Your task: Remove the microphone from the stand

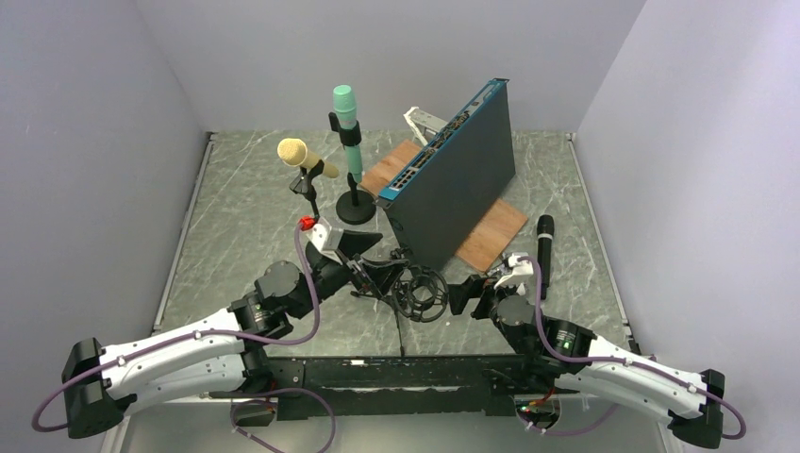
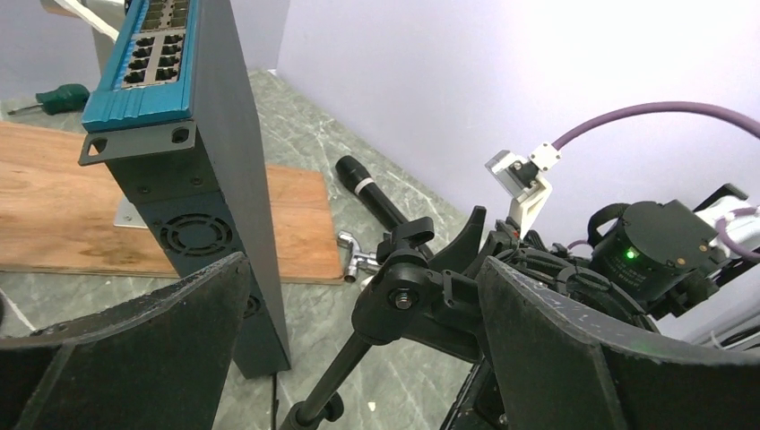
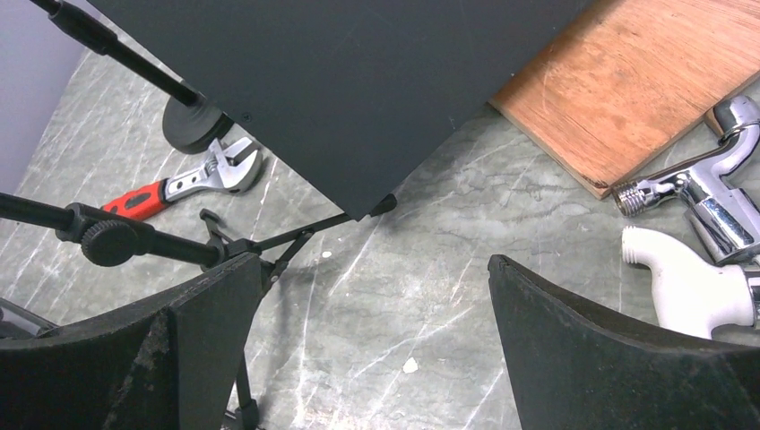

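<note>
A black microphone (image 1: 545, 247) lies flat on the table at the right, also seen in the left wrist view (image 2: 369, 190). A low black tripod stand with a round shock-mount ring (image 1: 421, 293) stands between my grippers; the ring looks empty. My left gripper (image 1: 377, 269) is open, its fingers on either side of the stand's pivot joint (image 2: 405, 296) without gripping it. My right gripper (image 1: 467, 294) is open and empty just right of the ring, above bare table (image 3: 374, 260). A teal microphone (image 1: 345, 118) and a beige microphone (image 1: 300, 154) sit in upright stands further back.
A blue-edged network switch (image 1: 458, 184) stands on edge on a wooden board (image 1: 491, 236) behind the stand. A red-handled wrench (image 3: 179, 188), a chrome tap (image 3: 708, 193) and a white fitting (image 3: 690, 282) lie on the table. The tripod's legs (image 3: 269, 246) spread at the left.
</note>
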Action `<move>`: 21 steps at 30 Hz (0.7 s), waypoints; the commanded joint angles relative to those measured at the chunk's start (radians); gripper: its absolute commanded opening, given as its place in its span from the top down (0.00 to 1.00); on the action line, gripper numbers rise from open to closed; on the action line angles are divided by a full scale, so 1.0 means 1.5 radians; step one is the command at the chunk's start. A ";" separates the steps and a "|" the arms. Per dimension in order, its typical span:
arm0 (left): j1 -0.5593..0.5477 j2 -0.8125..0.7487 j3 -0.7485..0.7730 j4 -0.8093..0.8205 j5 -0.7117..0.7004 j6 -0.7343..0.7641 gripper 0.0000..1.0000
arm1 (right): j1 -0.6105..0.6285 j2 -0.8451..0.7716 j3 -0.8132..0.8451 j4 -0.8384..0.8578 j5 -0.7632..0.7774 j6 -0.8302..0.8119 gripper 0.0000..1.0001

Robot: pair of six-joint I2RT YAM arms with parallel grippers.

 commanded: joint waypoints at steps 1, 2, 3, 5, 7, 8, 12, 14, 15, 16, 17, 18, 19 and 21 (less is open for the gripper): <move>0.000 0.030 -0.078 -0.189 0.007 0.012 0.01 | 0.002 -0.011 0.000 0.022 0.009 0.006 0.00; 0.000 0.030 -0.082 -0.191 0.007 0.008 0.01 | 0.003 -0.010 -0.001 0.023 0.009 0.007 0.00; 0.000 0.030 -0.087 -0.191 0.007 0.004 0.01 | 0.003 -0.010 -0.002 0.022 0.010 0.008 0.00; 0.000 0.030 -0.096 -0.194 0.002 -0.005 0.01 | 0.003 -0.009 -0.003 0.025 0.008 0.009 0.01; 0.000 0.028 -0.104 -0.202 -0.006 -0.017 0.02 | 0.003 -0.006 -0.004 0.029 0.006 0.009 0.01; 0.000 0.025 -0.107 -0.201 -0.007 -0.021 0.02 | 0.003 -0.003 -0.003 0.031 0.005 0.008 0.01; 0.000 0.019 -0.095 -0.211 -0.018 -0.025 0.02 | 0.003 0.007 -0.001 0.036 0.002 0.008 0.01; 0.000 0.026 -0.074 -0.236 -0.033 -0.029 0.02 | 0.003 0.009 -0.001 0.038 0.001 0.007 0.00; 0.000 0.031 -0.066 -0.247 -0.037 -0.030 0.03 | 0.003 0.009 0.000 0.037 0.001 0.007 0.00; 0.000 0.035 -0.059 -0.256 -0.041 -0.033 0.04 | 0.004 0.010 0.001 0.035 0.001 0.007 0.01; -0.001 0.038 -0.053 -0.263 -0.044 -0.041 0.05 | 0.003 0.009 0.002 0.034 0.001 0.007 0.01; 0.000 0.039 -0.046 -0.279 -0.045 -0.048 0.05 | 0.003 0.009 0.002 0.033 0.002 0.007 0.01; 0.000 0.038 -0.038 -0.295 -0.047 -0.056 0.05 | 0.003 0.007 0.003 0.031 0.002 0.008 0.01; 0.000 0.036 -0.004 -0.330 -0.048 -0.070 0.05 | 0.003 0.002 0.003 0.029 0.002 0.009 0.01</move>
